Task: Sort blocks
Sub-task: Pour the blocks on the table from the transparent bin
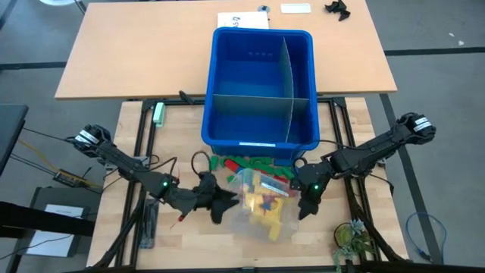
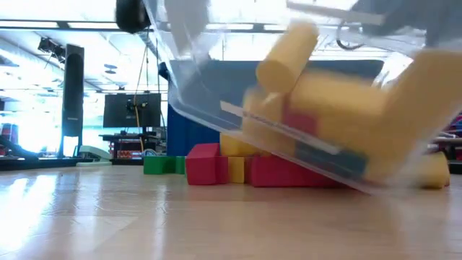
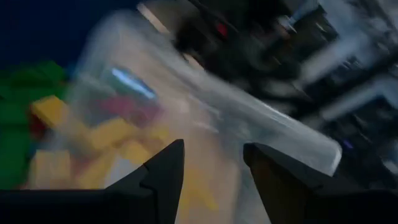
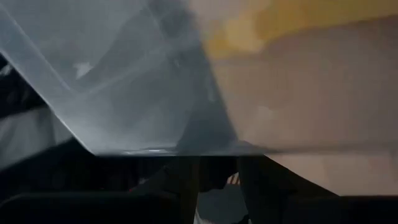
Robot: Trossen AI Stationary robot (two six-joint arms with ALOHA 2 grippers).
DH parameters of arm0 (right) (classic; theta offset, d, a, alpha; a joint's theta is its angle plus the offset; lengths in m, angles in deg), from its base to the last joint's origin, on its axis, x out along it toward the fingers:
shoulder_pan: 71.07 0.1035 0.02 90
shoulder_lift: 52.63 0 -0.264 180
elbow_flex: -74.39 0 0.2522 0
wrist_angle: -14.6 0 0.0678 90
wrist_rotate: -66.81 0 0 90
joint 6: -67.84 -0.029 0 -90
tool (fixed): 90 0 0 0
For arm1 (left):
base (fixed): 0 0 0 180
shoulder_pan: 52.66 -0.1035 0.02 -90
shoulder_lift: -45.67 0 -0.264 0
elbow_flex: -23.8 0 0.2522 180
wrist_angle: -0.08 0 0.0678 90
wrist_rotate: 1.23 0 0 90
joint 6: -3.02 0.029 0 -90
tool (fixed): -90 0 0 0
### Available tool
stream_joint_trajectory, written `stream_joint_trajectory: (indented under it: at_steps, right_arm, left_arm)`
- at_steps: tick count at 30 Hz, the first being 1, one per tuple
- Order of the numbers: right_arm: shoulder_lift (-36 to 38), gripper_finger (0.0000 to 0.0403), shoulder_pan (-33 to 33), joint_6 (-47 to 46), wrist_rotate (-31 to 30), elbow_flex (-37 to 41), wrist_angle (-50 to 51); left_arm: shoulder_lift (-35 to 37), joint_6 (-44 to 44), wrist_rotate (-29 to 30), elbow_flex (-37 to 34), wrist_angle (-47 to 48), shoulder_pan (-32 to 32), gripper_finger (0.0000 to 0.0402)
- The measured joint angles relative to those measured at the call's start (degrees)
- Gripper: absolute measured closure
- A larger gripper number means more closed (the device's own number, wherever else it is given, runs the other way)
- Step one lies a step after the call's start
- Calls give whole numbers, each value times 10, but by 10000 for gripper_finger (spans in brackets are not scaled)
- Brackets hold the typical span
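A clear plastic tub (image 1: 265,208) is held tilted between my two grippers, lifted off the table in the low view (image 2: 216,94). Yellow and red blocks (image 2: 339,101) lie inside it. More green, red and yellow blocks (image 1: 246,163) lie on the table between the tub and the blue bin (image 1: 261,32); they show under the tub in the low view (image 2: 216,165). My left gripper (image 1: 221,205) is at the tub's left side and my right gripper (image 1: 307,203) at its right side, each part open. My left gripper comes at the tub's left side level from the table's left. The clear wall (image 3: 211,155) stands between its two fingers (image 3: 168,171); the view is blurred, so which part it has does not show. My right gripper has the tub's right edge (image 4: 214,150) between its two fingers (image 4: 186,177), coming from the table's right. The tub is tilted and clear of the table, with the blocks inside slid to its low side.
The blue bin, split into compartments by grey dividers (image 1: 288,83), stands just beyond the spilled blocks. A green block (image 1: 159,114) lies at the far left. A dark tool (image 1: 148,224) lies near left and a small green thing (image 1: 350,239) near right.
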Motion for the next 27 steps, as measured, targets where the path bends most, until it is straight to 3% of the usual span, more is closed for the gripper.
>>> stream_joint_trajectory:
  at_steps: [14,27]
  right_arm:
    - [0,289,0,9,-16,0,11]
    - [0,303,23,33,-92,2,-6]
  left_arm:
    - [-2,16,-12,-2,19,-5,209]
    - [-1,120,-22,-2,23,13,209]
